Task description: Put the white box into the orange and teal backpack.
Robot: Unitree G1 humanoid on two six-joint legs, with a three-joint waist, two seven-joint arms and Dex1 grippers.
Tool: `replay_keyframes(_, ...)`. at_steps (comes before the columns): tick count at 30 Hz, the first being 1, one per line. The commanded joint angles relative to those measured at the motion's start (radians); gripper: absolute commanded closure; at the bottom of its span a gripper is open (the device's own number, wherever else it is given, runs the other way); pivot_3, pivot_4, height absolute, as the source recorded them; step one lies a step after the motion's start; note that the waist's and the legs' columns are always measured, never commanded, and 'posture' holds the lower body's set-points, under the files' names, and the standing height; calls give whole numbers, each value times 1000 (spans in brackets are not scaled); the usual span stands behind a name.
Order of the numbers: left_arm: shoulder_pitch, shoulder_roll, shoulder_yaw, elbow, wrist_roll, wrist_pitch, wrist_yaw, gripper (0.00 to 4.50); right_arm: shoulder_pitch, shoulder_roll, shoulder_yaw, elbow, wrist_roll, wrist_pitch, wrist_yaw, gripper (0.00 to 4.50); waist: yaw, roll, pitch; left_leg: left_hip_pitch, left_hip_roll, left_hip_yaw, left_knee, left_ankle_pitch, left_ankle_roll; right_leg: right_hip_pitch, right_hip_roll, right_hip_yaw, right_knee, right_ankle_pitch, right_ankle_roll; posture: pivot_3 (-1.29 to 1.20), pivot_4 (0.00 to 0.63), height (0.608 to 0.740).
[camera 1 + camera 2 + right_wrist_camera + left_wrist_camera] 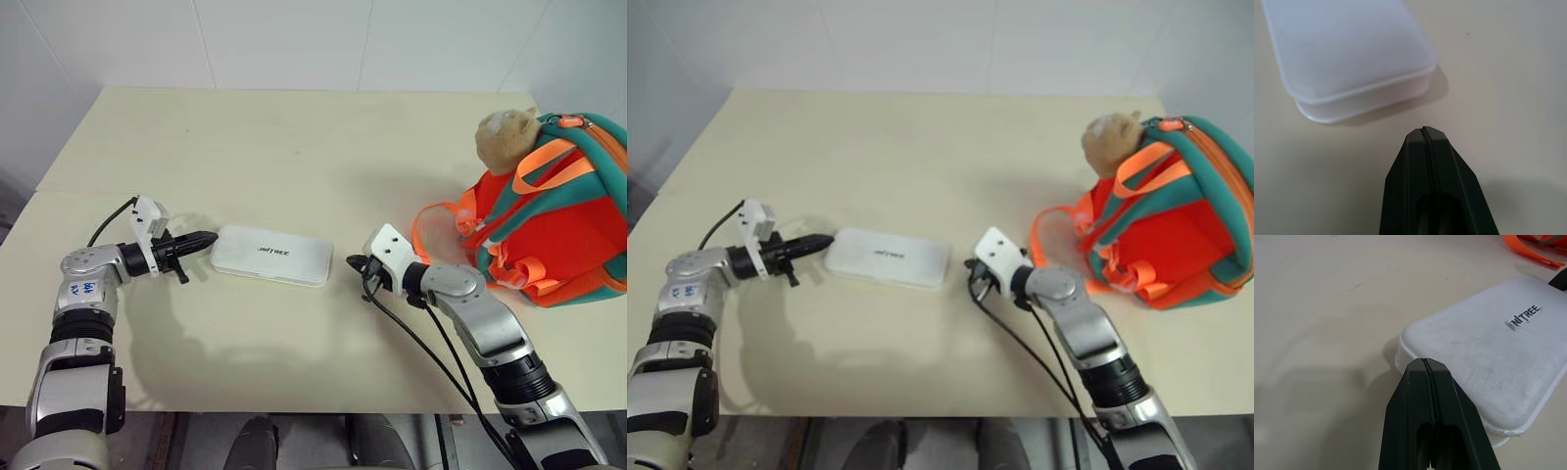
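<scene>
Matte white box (271, 255) flat on cream table (294, 147), left hand (208, 237) and right hand (354, 262) closed, flanking it.

I see a pale cream table (294, 127) carrying the white box (271, 255) lying flat near its middle and, well apart at my right, the orange and teal backpack (563, 230) resting on it.

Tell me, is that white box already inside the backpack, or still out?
Still out. The white box lies flat on the table, well apart from the orange and teal backpack.
</scene>
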Motion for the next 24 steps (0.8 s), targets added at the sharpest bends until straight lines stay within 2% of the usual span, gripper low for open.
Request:
replay_keyframes(1, -18, 6, -12, -9, 31, 21, 46, 4500, -24, 13, -7, -8, -6, -6, -11, 4380, 1, 0, 0, 0, 0, 0, 0, 0, 0, 0, 0, 0, 0, 0, 0, 0, 150, 740)
replay_keyframes(14, -12, -5, -56, -66, 52, 83, 45, 4500, -38, 39, 22, -4, -13, -14, 18, 4380, 0, 0, 0, 0, 0, 0, 0, 0, -1, 0, 0, 0, 0, 0, 0, 0, 150, 740)
replay_keyframes(24, 96, 2, -77, -271, 33, 171, 16, 4500, -45, 33, 49, -27, -23, -17, 57, 4380, -1, 0, 0, 0, 0, 0, -1, 0, -1, 0, 0, -1, -1, 0, 0, 0, 150, 740)
